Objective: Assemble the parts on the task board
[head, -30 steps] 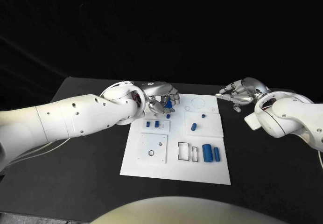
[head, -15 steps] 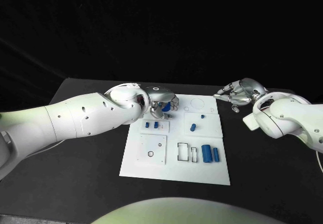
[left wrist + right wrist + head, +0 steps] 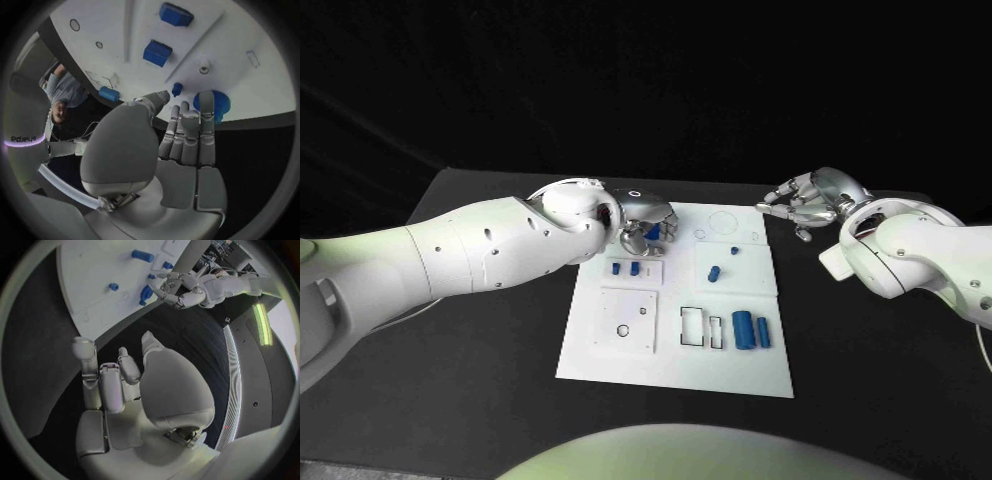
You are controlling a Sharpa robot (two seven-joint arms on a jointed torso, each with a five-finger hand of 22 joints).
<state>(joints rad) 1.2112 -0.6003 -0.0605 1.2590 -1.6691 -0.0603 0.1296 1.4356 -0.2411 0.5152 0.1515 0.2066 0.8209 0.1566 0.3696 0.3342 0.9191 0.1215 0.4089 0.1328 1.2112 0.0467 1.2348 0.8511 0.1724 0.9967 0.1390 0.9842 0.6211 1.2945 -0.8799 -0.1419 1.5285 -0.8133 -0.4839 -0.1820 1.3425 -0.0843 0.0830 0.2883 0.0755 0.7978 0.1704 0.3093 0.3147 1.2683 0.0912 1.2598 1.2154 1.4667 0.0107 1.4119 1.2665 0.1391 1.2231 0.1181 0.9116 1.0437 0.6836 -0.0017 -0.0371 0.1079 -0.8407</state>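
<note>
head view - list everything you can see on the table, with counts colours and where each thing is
table: one, black, under everything.
task board: one, white, middle of the table, with outlined recesses.
large cylinders: two, blue, lying side by side in the board's near right part.
small parts: about three, blue, on the board's left part just below the left hand.
middle parts: two, blue, a short peg and a smaller piece beyond it, right of centre.
round part: one, blue, at the board's far edge, at the left hand's fingertips.
left hand: silver, over the board's far left corner.
right hand: silver, over bare table off the board's far right corner, holding nothing.
</note>
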